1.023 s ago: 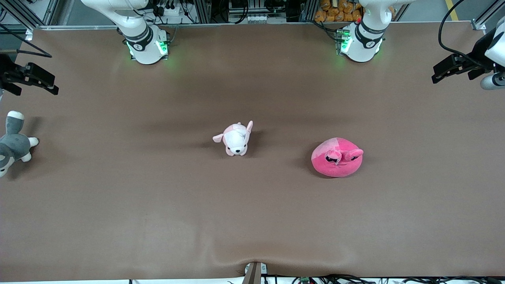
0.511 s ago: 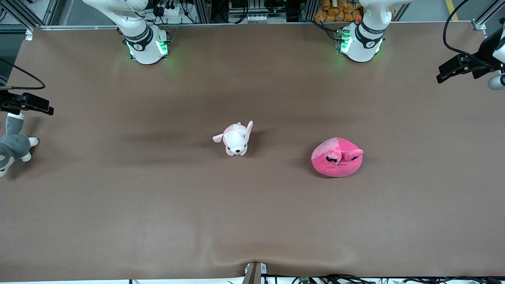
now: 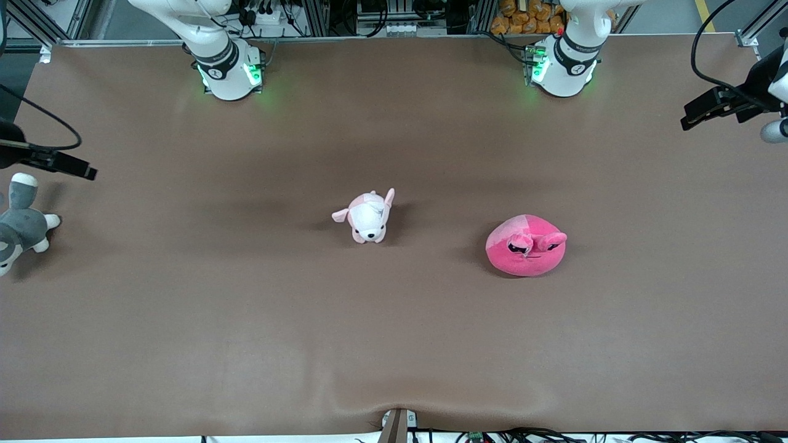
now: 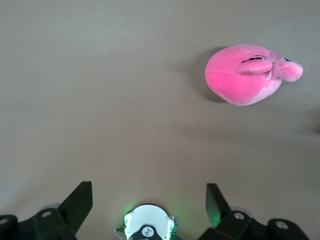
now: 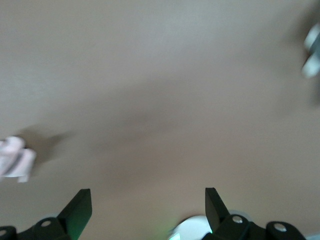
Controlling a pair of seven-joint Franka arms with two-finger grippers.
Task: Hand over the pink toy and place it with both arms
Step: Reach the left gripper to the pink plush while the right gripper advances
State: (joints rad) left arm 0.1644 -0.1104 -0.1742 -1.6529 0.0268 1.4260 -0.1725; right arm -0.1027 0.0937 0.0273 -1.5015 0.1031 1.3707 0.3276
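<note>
The pink toy (image 3: 526, 245), a round hot-pink plush with two stalked black eyes, lies on the brown table toward the left arm's end; nothing touches it. In the left wrist view the pink toy (image 4: 250, 75) lies well away from my left gripper (image 4: 149, 194), which is open and empty. In the front view the left gripper (image 3: 692, 115) hangs over the table's edge at the left arm's end. My right gripper (image 3: 80, 169) hangs over the right arm's end of the table, just above a grey plush. The right gripper (image 5: 147, 197) is open and empty.
A pale pink-and-white plush dog (image 3: 367, 217) sits mid-table and shows in the right wrist view (image 5: 15, 157). The grey-and-white plush animal (image 3: 21, 221) lies at the table's edge at the right arm's end. The arm bases (image 3: 229, 71) (image 3: 561, 67) stand along the back. The table cover ripples at the front edge (image 3: 394, 409).
The right gripper has swung lower in the front view and a little inward over the table, and is still moving. The left gripper drew back slightly toward its table end. The toys have not moved.
</note>
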